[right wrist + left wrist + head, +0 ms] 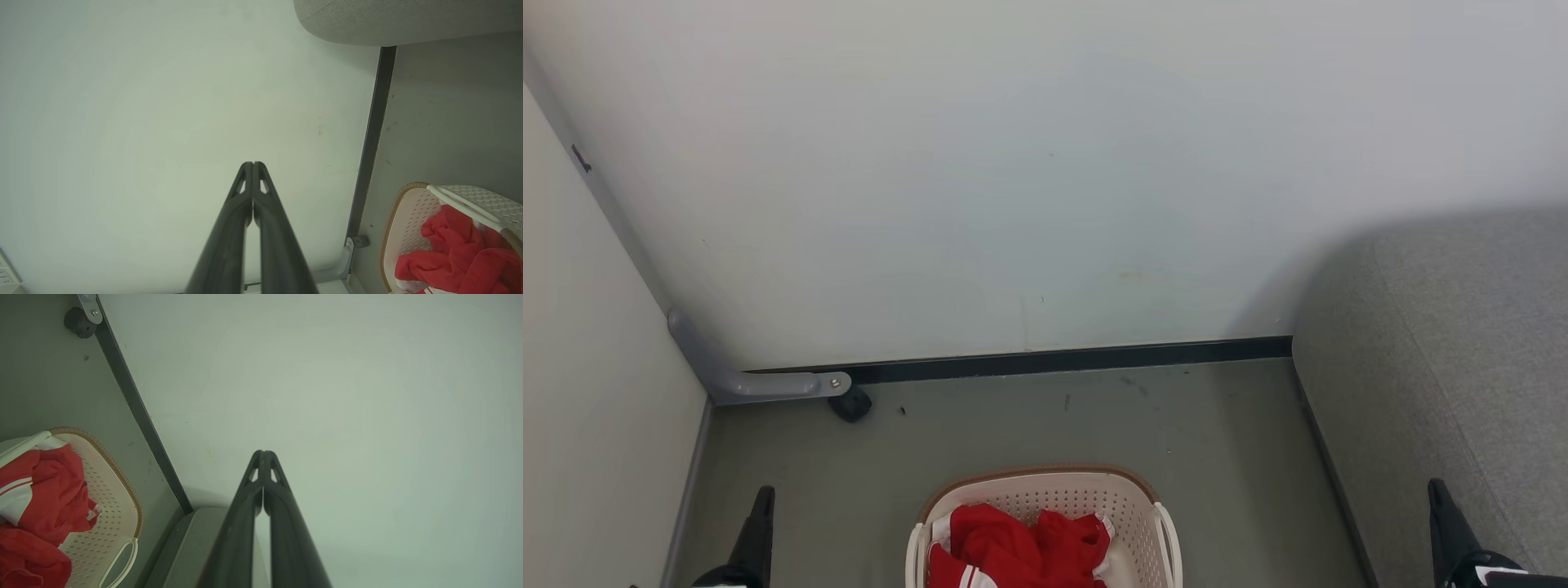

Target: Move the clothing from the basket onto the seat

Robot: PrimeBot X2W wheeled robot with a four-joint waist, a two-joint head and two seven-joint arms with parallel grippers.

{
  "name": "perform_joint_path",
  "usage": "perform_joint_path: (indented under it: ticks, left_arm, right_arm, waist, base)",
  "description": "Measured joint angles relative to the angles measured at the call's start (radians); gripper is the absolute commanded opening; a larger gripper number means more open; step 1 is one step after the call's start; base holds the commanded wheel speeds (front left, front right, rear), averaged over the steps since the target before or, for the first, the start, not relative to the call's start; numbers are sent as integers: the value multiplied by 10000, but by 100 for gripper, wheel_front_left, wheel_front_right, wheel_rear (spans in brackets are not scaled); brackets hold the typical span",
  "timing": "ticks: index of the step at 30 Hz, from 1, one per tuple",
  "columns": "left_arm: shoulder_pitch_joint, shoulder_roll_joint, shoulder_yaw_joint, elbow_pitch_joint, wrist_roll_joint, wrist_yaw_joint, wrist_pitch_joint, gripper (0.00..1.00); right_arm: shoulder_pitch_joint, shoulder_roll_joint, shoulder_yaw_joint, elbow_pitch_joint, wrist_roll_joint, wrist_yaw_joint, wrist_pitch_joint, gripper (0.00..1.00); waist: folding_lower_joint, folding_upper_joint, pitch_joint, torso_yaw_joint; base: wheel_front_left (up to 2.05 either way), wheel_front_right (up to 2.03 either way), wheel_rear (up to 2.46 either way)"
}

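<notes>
**Operator:** Basket (1131,523): I see cream-white walls dotted with rows of small holes, and a brown rim. Clothing (1013,543): bright red, with white trim and white stripes.

**Colleague:** And around it?

**Operator:** Seat (1462,343): mottled grey fabric. Floor (1094,425): dull grey-green with a few dark specks. Wall (1013,163): plain pale white, with a black strip (1094,358) along its foot. Bracket (743,382): light grey. Left gripper (263,454) and right gripper (252,165): I see both in matt black.

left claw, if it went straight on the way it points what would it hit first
Probably the pale wall: the shut left claw points at it with nothing between, the basket off to one side. Distance is unclear.
</notes>
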Motion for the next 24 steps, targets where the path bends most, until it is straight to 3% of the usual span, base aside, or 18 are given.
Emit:
perform_joint_path:
  ticks: [24]
  left_arm:
    - [0, 0, 0, 0, 0, 0, 0, 0]
  right_arm:
    - [0, 0, 0, 0, 0, 0, 0, 0]
  waist:
    - [0, -1, 0, 0]
  base:
    - [0, 0, 0]
